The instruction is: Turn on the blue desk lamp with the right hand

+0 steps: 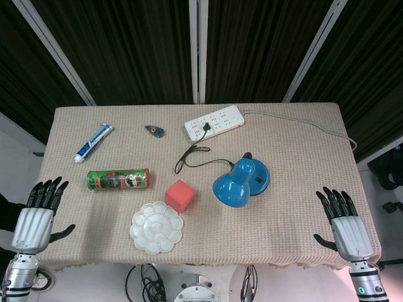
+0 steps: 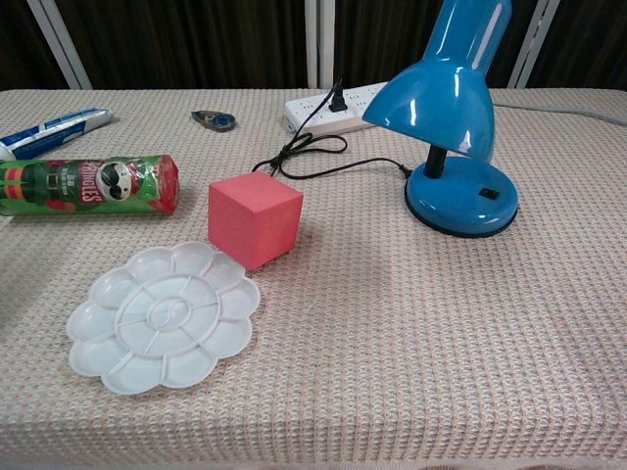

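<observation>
**Both hands hover open at table's edge, lamp untouched**

Fingers spread and holding nothing, the robot's right hand [image 1: 343,220] hovers above the near right corner of the beige woven tablecloth [image 1: 302,163], well apart from the glossy blue desk lamp [image 1: 241,182]. The left hand [image 1: 39,214] hovers likewise open at the near left corner. The lamp stands right of centre, its black cord [image 2: 313,157] running to a white power strip [image 1: 214,122]. Nearby lie a red foam cube [image 2: 255,218], a white flower-shaped plastic palette [image 2: 164,315], a green crisp can [image 2: 88,184] on its side and a toothpaste tube [image 1: 94,142].
</observation>
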You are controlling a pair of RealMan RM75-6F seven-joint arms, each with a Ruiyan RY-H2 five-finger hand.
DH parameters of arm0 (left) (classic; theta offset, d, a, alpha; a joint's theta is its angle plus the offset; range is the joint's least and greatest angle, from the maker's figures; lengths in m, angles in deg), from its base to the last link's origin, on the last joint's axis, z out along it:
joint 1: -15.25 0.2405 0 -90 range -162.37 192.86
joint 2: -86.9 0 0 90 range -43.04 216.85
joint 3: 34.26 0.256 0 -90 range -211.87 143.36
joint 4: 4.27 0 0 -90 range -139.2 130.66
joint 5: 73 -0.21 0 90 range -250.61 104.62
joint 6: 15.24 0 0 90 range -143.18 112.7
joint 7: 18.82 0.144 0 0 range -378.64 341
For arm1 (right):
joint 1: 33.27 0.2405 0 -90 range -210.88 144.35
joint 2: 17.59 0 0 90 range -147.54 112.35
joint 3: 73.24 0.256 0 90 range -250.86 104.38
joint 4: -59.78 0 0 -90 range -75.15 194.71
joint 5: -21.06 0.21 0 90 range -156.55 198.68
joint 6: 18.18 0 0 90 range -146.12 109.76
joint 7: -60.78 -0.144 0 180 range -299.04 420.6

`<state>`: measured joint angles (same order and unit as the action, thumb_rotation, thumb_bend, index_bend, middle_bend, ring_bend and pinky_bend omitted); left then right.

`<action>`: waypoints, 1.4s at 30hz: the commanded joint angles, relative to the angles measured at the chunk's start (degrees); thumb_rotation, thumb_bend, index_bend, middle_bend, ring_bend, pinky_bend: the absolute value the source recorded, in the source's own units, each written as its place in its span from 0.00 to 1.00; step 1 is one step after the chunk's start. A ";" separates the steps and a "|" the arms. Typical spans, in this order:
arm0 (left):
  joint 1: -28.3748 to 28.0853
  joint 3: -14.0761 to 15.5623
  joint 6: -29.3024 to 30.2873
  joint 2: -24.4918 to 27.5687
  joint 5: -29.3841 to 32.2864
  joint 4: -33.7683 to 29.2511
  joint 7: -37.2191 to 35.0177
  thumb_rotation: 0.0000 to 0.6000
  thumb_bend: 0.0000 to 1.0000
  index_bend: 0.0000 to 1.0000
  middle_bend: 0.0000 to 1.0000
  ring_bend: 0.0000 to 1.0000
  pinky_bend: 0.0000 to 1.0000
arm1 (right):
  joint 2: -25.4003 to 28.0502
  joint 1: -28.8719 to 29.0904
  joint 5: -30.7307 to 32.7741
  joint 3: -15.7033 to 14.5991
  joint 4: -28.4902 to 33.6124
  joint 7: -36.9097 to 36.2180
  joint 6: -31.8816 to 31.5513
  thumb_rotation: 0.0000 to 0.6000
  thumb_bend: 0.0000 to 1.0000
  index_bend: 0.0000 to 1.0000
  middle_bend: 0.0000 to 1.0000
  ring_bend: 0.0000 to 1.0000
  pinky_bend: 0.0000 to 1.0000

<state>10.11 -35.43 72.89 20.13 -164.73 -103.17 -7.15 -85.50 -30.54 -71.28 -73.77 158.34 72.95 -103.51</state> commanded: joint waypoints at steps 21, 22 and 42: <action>0.01 0.31 -0.11 0.08 -0.67 -0.32 0.20 1.00 0.04 0.00 0.00 0.00 0.00 | 0.92 0.30 0.02 -0.07 0.50 0.31 0.77 1.00 0.03 0.00 0.00 0.00 0.00; -0.07 0.31 -0.30 0.05 -0.61 -0.24 0.26 1.00 0.04 0.00 0.00 0.00 0.00 | 1.06 0.48 0.09 -0.03 0.64 0.50 1.07 1.00 0.03 0.00 0.00 0.00 0.00; -0.18 0.50 -0.53 -0.17 -0.90 -0.14 0.67 1.00 0.04 0.00 0.00 0.00 0.00 | 1.54 10.85 9.90 4.20 4.54 8.86 17.70 1.00 0.17 0.00 0.91 0.80 0.73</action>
<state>9.93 -34.92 72.35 19.97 -165.63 -103.32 -6.49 -83.49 -21.62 -63.87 -70.27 162.49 80.38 -89.10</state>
